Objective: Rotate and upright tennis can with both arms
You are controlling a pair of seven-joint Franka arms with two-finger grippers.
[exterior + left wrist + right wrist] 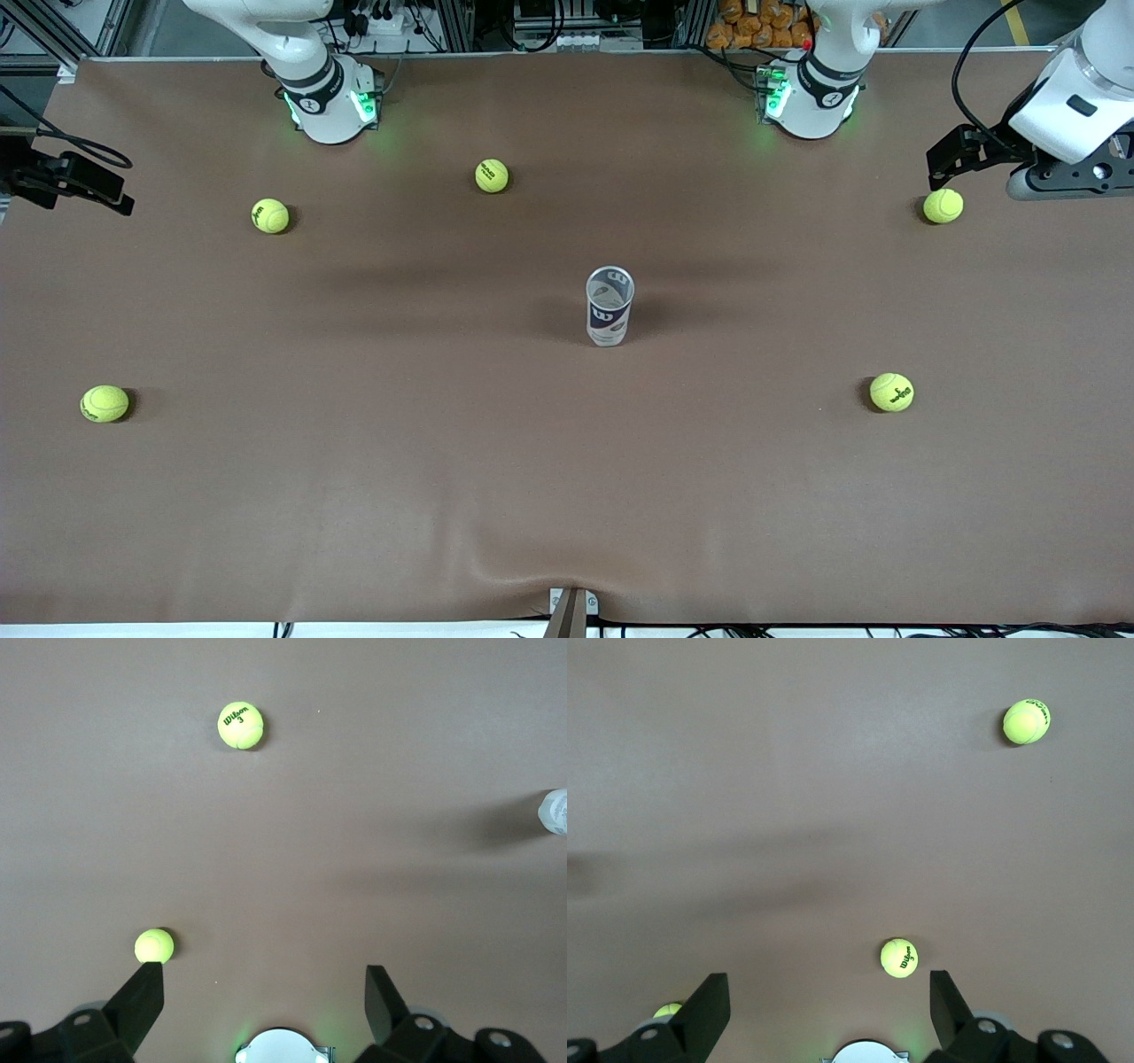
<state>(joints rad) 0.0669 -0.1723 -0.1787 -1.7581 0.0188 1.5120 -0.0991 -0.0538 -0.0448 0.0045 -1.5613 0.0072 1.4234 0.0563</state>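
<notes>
- While both arms hang back, the tennis can [609, 306] already stands upright at the centre of the frame on the brown table [567, 496], silver rim up, nothing touching it.
- Left gripper [952, 159] hovers at the upper right edge of the frame over a tennis ball [943, 206]; its wrist view shows the jaws spread wide and empty.
- Right gripper [828, 997] also shows splayed, empty jaws in its own wrist view.
- Five yellow-green balls lie scattered, all well apart from the can.
- Judgement: the uprighting looks finished; the next move calls only for keeping clear of the can.
</notes>
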